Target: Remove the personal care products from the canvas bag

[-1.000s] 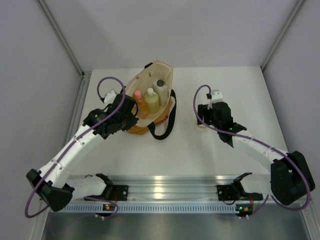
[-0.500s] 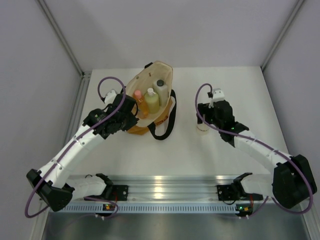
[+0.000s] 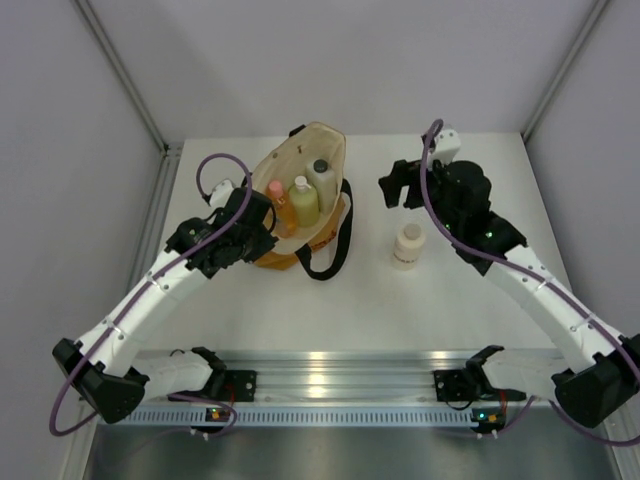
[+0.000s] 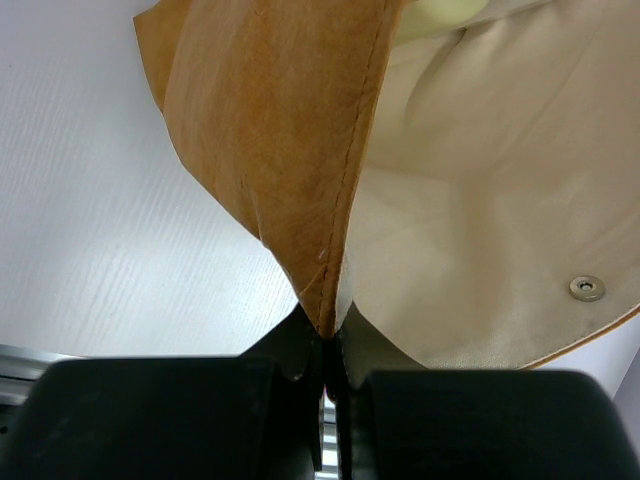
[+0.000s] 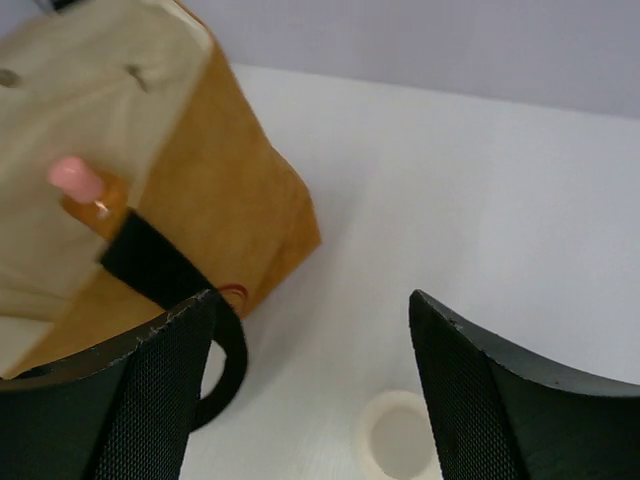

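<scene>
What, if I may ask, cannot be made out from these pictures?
- Top view: orange bottle, yellow-green bottle and dark-capped bottle, lower parts hidden by the bag walls; labels too small.
- Left wrist view: only a sliver of the yellow-green bottle, cut by the top edge.
- Right wrist view: the jar, cut by the bottom edge; the orange bottle, mostly behind the strap and bag wall.

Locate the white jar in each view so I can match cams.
Top external: white jar stands on the table, right of the canvas bag.
Left wrist: not in it; the canvas bag fills the view.
Right wrist: white jar at the bottom edge, canvas bag upper left.
Shared landmark: the canvas bag.
</scene>
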